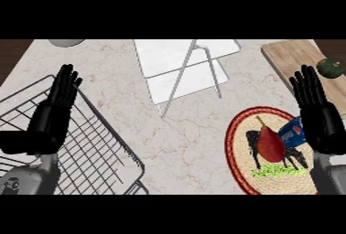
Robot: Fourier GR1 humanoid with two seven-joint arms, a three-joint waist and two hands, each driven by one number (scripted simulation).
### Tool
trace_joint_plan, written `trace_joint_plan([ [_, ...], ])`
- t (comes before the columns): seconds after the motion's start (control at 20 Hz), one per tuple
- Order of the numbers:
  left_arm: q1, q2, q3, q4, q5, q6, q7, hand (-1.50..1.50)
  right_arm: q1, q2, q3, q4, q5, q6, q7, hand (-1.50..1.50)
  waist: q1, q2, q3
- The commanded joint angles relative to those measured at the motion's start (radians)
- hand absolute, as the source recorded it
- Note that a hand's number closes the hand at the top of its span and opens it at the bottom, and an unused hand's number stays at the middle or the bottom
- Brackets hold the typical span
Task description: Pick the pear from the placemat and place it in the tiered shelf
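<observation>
A dark red pear [269,145] with a thin stem lies on a round woven placemat [242,155] with a red rim and a black animal picture, at the lower right. A white tiered shelf [182,64] with grey legs stands at the top middle. My right hand [319,114] is open with fingers straight up, just right of the pear and apart from it. My left hand [51,114] is open too, fingers up, at the left over a wire basket.
A black wire basket [101,151] fills the lower left. A blue can [292,132] lies on the placemat behind the pear, partly hidden by my right hand. A wooden cutting board [290,57] with a dark green round fruit [330,67] sits top right. A grey object [66,42] shows at top left.
</observation>
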Motion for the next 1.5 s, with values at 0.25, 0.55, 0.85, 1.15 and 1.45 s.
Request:
trace_joint_plan([
  [0.25,0.194,0.145,-0.078,0.009,-0.011,-0.051,0.156,0.0,0.2,-0.093,-0.278,0.144,-0.099,-0.054,-0.028,-1.5,-0.082,0.052,-0.017],
  [0.55,0.247,0.144,-0.154,-0.063,0.022,-0.05,0.205,0.0,0.203,0.049,-0.295,0.238,-0.206,-0.011,-0.059,-1.5,-0.042,0.051,-0.014],
  [0.85,0.239,0.188,-0.165,-0.082,0.042,-0.048,0.246,0.0,0.218,-0.014,-0.261,0.178,-0.192,0.186,-0.165,-1.5,-0.044,0.048,-0.019],
  [1.15,0.296,0.221,-0.178,-0.14,0.064,-0.017,0.233,0.0,0.27,-0.138,-0.183,0.092,-0.145,0.298,-0.058,-1.5,-0.044,0.047,-0.028],
  [1.45,0.308,0.279,-0.184,-0.212,0.086,0.004,0.259,0.0,0.293,-0.386,-0.151,0.062,0.119,0.195,0.083,-1.5,-0.045,0.057,-0.036],
])
